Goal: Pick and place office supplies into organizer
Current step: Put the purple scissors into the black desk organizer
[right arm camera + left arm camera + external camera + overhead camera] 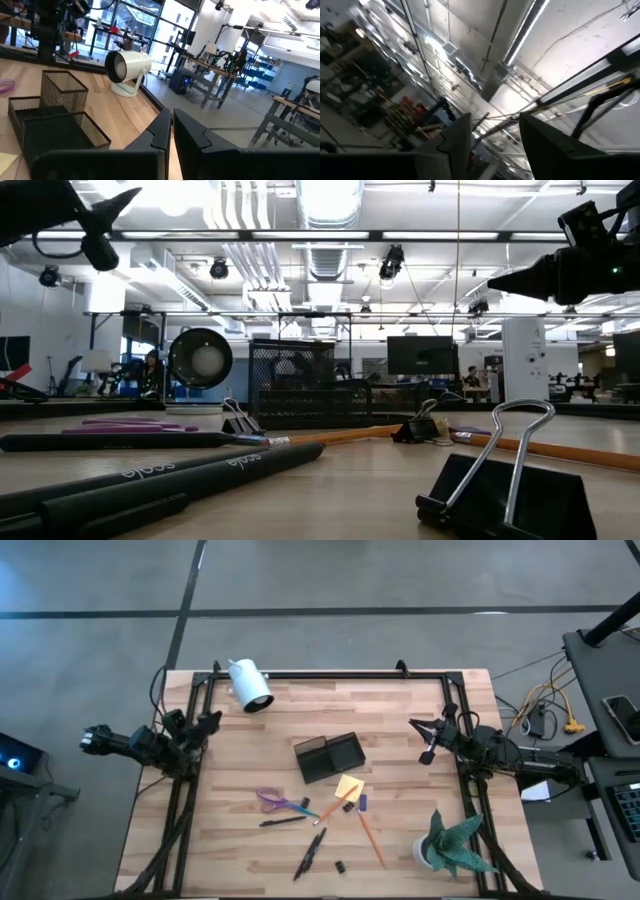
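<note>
The organizer (330, 757) is a black wire-mesh box with three compartments, standing at mid-table; my right wrist view shows it too (55, 115). Near of it lie purple-handled scissors (275, 802), three black pens (283, 822) (312, 852), two orange pencils (370, 838), a yellow sticky pad (348, 787), a small purple piece (362, 802) and three black binder clips (340, 866). My left gripper (208, 724) hangs open above the table's left edge, its wrist view aimed at the ceiling. My right gripper (418, 725) is shut, raised over the right side, pointing toward the organizer.
A white cylindrical lamp (250, 685) stands at the far left of the table. A green plant in a white pot (448, 848) sits at the near right corner. Black frame rails (330, 673) run along the far, left and right edges. Bare wood lies between organizer and right rail.
</note>
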Robot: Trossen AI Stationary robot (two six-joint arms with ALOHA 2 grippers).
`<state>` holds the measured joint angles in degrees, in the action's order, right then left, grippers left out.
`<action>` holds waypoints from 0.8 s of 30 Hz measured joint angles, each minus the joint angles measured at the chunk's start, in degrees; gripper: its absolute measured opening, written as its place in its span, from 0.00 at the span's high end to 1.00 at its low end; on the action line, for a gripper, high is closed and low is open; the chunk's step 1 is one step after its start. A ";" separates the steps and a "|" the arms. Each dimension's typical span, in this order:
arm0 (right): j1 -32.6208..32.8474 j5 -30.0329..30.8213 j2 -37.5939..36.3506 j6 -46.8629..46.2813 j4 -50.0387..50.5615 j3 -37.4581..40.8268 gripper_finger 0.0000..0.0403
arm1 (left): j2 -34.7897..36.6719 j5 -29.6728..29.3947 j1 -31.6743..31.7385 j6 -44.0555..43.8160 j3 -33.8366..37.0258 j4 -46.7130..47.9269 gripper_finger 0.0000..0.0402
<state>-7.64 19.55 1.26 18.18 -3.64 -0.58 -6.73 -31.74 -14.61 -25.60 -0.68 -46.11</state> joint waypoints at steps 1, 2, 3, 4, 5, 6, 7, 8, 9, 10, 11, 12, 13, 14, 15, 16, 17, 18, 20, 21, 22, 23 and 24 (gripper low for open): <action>0.00 0.00 0.00 0.18 0.02 0.00 0.97 | -0.03 -0.36 0.00 1.79 -0.05 -0.17 0.63; 0.00 0.00 0.00 0.20 0.01 0.00 0.97 | -0.10 -0.35 0.00 2.56 -0.05 -0.30 0.63; 0.00 0.00 0.00 0.07 0.01 0.00 0.97 | -0.08 -0.31 0.00 2.57 0.04 -0.21 0.63; 0.00 0.00 0.01 -0.25 0.01 0.00 0.97 | -0.04 -0.39 0.00 1.75 0.08 0.06 0.63; 0.00 0.05 0.00 -0.05 0.00 0.00 0.97 | -0.21 -0.92 0.00 1.21 0.08 -0.06 0.63; -0.10 0.64 0.01 2.18 -0.02 0.00 0.97 | -0.58 -2.49 -0.01 1.01 0.06 -0.17 0.63; -0.28 1.97 0.02 5.60 -0.04 0.00 0.97 | -0.89 -3.95 0.00 1.53 0.04 0.00 0.63; -0.31 3.03 0.00 8.84 -0.04 0.00 0.97 | -1.10 -5.33 0.00 2.42 0.01 0.10 0.63; -0.31 3.43 0.00 11.77 -0.02 0.00 0.97 | -1.31 -7.12 0.00 3.35 -0.13 -0.02 0.63; -0.28 3.41 -0.02 14.30 -0.04 0.00 0.97 | -1.58 -9.24 0.00 3.71 -0.31 -0.24 0.63; -0.24 3.38 -0.02 16.32 -0.04 0.00 0.97 | -1.97 -10.98 0.00 3.73 -0.36 -0.37 0.63; -0.26 3.40 -0.02 17.92 -0.02 0.00 0.97 | -2.42 -11.69 0.03 3.73 -0.36 -0.32 0.63; -0.30 3.41 0.06 19.13 0.00 0.00 0.97 | -2.75 -11.77 0.02 3.73 -0.37 -0.11 0.63; -0.28 3.39 0.11 20.12 -0.06 0.00 0.97 | -3.11 -11.76 0.00 3.61 -0.48 0.00 0.63; -0.26 3.39 0.09 21.11 -0.03 0.01 0.97 | -3.62 -11.70 0.00 3.25 -0.73 -0.18 0.63; -0.28 3.40 0.08 21.97 -0.01 0.02 0.97 | -4.24 -11.72 0.00 2.23 -1.03 -0.41 0.63; -0.28 3.40 0.08 22.31 0.01 0.02 0.97 | -4.81 -11.70 0.00 1.79 -1.31 -0.41 0.63; -0.28 3.39 0.09 22.19 0.00 0.02 0.97 | -5.52 -11.74 0.00 1.40 -1.64 -0.46 0.63; -0.28 3.39 0.09 19.96 0.00 0.02 0.97 | -7.47 -11.78 0.00 0.52 -2.65 -1.53 0.63; -0.28 3.39 0.01 18.28 -0.02 0.02 0.97 | -8.49 -11.87 0.00 0.42 -3.12 -2.11 0.63; -0.28 3.39 0.00 16.55 -0.04 0.02 0.97 | -9.83 -11.92 0.00 0.06 -3.68 -3.13 0.63; -0.28 3.31 0.00 15.19 -0.14 0.02 0.97 | -11.33 -11.94 0.00 -1.12 -4.27 -4.40 0.63; -0.28 2.89 0.00 14.77 -0.29 0.02 0.97 | -12.86 -11.92 0.00 -2.35 -4.80 -5.82 0.63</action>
<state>-7.92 22.45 1.26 32.94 -3.93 -0.56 -19.59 -43.66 -14.61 -27.95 -5.48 -51.92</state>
